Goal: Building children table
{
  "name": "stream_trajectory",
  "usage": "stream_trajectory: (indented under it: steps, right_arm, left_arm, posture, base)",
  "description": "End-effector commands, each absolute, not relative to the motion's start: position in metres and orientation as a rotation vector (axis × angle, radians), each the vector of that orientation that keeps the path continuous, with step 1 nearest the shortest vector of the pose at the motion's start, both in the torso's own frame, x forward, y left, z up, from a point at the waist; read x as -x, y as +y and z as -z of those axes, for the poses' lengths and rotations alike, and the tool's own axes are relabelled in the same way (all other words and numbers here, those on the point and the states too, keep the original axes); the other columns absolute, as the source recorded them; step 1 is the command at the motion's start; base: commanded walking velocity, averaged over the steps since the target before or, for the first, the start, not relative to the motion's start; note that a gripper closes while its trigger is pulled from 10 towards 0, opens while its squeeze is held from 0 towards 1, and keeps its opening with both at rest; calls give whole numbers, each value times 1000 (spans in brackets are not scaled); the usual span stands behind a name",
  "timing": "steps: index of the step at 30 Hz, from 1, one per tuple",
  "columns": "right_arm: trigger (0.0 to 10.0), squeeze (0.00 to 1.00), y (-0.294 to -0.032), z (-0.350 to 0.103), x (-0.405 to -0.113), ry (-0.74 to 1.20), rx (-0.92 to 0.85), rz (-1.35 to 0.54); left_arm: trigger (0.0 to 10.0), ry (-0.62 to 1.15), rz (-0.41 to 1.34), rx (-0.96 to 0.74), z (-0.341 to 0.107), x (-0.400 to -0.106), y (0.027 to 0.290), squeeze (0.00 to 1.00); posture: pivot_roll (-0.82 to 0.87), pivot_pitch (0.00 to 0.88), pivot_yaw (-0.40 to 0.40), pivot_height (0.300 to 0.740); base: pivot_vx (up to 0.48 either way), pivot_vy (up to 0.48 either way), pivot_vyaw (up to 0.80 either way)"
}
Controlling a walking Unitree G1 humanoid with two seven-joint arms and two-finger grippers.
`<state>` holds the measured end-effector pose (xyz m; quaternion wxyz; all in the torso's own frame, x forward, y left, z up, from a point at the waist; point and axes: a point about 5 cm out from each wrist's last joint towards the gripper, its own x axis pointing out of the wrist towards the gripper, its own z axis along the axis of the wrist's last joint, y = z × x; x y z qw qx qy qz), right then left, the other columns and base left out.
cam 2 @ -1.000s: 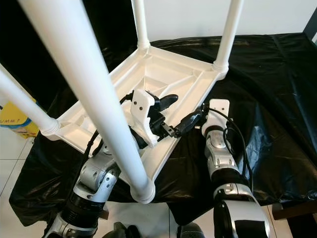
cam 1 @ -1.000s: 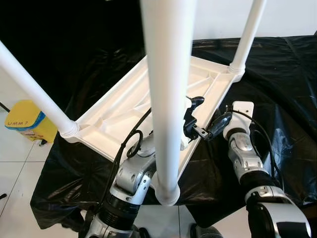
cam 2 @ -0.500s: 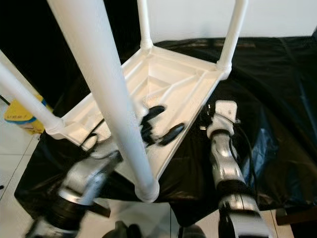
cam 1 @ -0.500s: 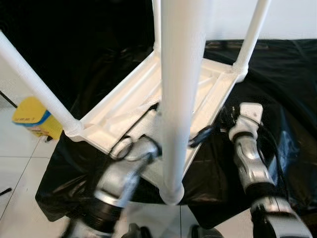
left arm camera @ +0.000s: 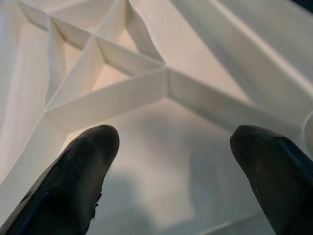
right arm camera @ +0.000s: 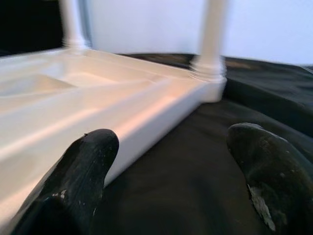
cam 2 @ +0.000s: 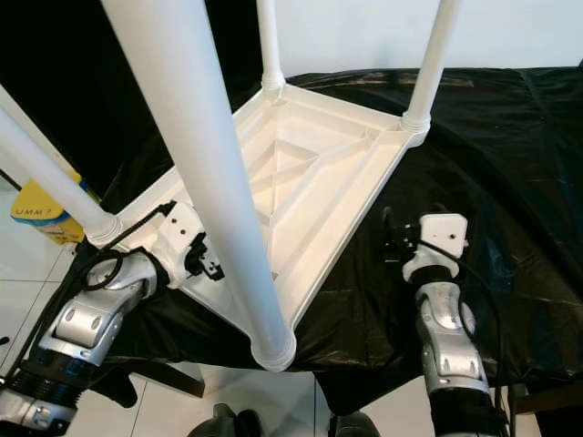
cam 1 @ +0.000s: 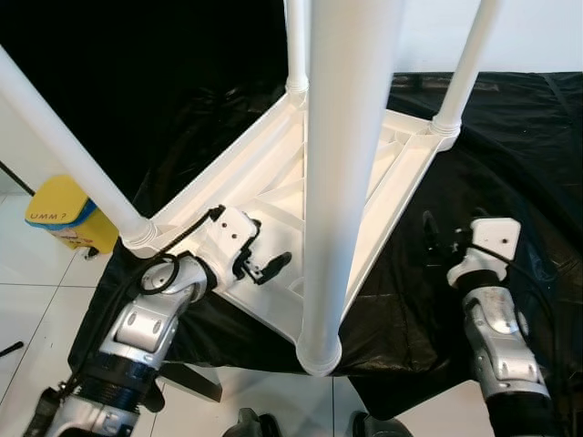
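Black sheet (cam 1: 510, 137); four table legs (cam 1: 351, 164).

I read the table (cam 2: 319, 173) as moulded white plastic, smooth with a slight sheen; legs (cam 2: 205, 173) the same. Black sheet (cam 2: 510, 164) under it is thin glossy film, creased. My arms (cam 1: 150, 323) are brushed silver metal, fingers (left arm camera: 78, 181) matt black rubbery, scuffed. Floor tiles (cam 1: 27, 300) glossy white.

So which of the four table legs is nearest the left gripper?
The near-left leg, slanting up toward the robot's left. Its socket is beside the left gripper, which hovers open over the table underside.
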<state>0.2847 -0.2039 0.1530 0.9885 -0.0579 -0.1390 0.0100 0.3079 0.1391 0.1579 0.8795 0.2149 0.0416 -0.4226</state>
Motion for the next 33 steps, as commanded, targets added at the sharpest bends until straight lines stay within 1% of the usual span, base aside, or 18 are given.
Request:
stream_trajectory:
  steps: [1,3,7,11,13,14,15,18,22,23,28,30,33]
  right_arm:
    - [10000,0,-203,-150,-281,-257,111,-49]
    - [10000,0,-203,-150,-281,-258,112,-50]
    - [10000,0,-203,-154,-278,-248,116,-67]
    - [10000,0,-202,-156,-276,-238,114,-77]
    - [10000,0,-200,-157,-276,-229,111,-89]
    - [10000,0,-200,-157,-276,-229,111,-89]
    - [10000,0,-196,-158,-276,-226,106,-101]
    - [10000,0,-195,-159,-276,-226,103,-106]
    - [10000,0,-193,-159,-275,-223,101,-112]
    - [10000,0,-193,-160,-274,-220,100,-114]
    - [10000,0,-193,-159,-272,-215,100,-114]
    - [10000,0,-194,-158,-269,-206,102,-103]
    - [10000,0,-194,-157,-267,-203,101,-97]
  left_arm:
    - [10000,118,923,-477,-152,-307,143,0]
    - [10000,120,925,-480,-152,-307,144,0]
    - [10000,160,957,-553,-147,-311,154,0]
    - [10000,171,966,-577,-145,-314,157,0]
    - [10000,193,953,-661,-139,-321,156,0]
    - [10000,193,953,-661,-139,-321,156,0]
    - [10000,223,924,-731,-133,-330,153,0]
    - [10000,234,915,-750,-128,-335,147,0]
    - [10000,240,952,-713,-126,-336,137,0]
    - [10000,255,997,-711,-123,-336,131,0]
    - [10000,308,1083,-722,-116,-332,128,0]
    - [10000,342,1134,-738,-113,-331,131,0]
    - [10000,351,1127,-751,-112,-333,134,0]
  posture:
    - [-143,149,55,740]
    - [-143,149,55,740]
    - [-145,151,55,740]
    - [-143,153,54,740]
    - [-139,154,53,740]
    - [-139,154,53,740]
    - [-138,155,55,740]
    - [-140,159,58,740]
    - [-145,166,64,740]
    - [-147,168,66,740]
    - [-152,175,79,740]
    - [-156,182,90,740]
    - [-157,184,95,740]
  base:
    - [0,0,0]
    - [0,0,0]
    - [0,0,0]
    - [0,0,0]
    - [0,0,0]
    - [0,0,0]
    - [0,0,0]
    - [0,0,0]
    - [0,0,0]
    - [0,0,0]
    - [0,0,0]
    - [0,0,0]
    - [0,0,0]
